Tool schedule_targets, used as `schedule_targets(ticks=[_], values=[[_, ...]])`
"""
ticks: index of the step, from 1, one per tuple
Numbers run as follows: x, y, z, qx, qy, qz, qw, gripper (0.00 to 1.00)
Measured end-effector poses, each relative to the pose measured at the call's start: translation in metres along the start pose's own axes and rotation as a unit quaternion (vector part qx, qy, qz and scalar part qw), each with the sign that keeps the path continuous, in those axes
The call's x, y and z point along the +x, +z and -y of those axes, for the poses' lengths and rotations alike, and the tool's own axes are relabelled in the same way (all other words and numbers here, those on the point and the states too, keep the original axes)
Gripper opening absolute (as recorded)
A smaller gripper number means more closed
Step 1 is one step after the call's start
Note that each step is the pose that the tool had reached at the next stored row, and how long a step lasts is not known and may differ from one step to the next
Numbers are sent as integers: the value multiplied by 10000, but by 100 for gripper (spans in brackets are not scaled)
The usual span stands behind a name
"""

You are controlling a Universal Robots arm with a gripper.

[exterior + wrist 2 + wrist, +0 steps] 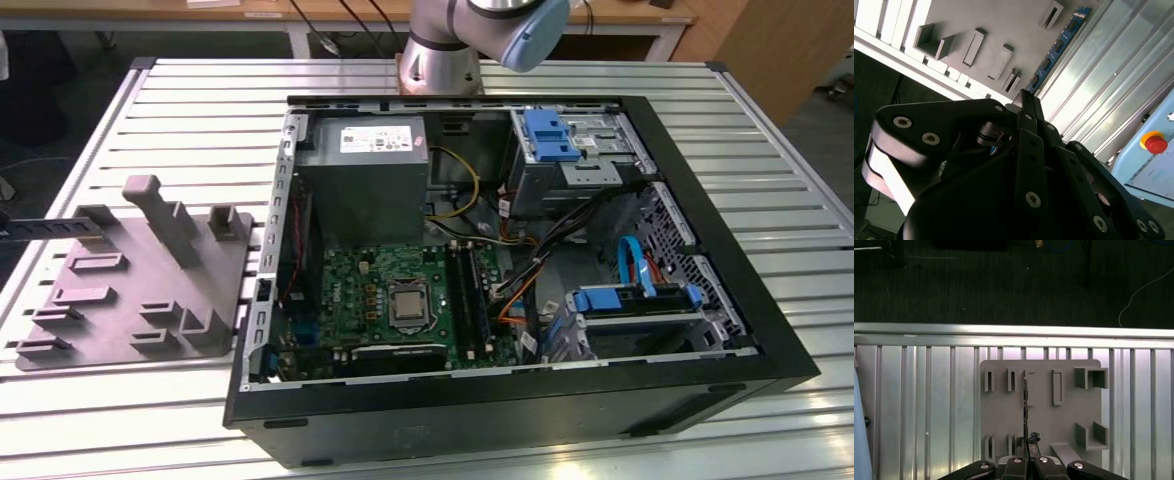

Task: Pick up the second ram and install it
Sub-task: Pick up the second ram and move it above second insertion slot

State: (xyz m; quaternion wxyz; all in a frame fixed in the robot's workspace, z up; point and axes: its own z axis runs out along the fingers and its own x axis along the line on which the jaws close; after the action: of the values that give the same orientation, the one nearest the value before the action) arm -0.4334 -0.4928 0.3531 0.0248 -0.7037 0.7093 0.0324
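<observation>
**Blue circuit board held over the tray: pick-up stage**

Second ram (pixel 1056 47), seen edge-on in the first wrist view (pixel 1025 405), juts from the gripper (pixel 1026 444) above the grey tray (pixel 1069 415). The jaws appear drawn together on its near end. In the exterior view the stick (pixel 60 228) lies at the tray's (pixel 120 300) side away from the computer case (pixel 721 300), well apart from the memory slots (pixel 470 295). Judged: pick-up in hand, installation not yet done. Being held by one end, the board calls for a level carry and exact alignment with a narrow slot.
</observation>
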Motion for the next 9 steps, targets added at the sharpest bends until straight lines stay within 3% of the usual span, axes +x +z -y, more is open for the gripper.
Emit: schedule_targets(ticks=[9], values=[[-18, -228, -2, 0, 0, 0, 10000, 11]])
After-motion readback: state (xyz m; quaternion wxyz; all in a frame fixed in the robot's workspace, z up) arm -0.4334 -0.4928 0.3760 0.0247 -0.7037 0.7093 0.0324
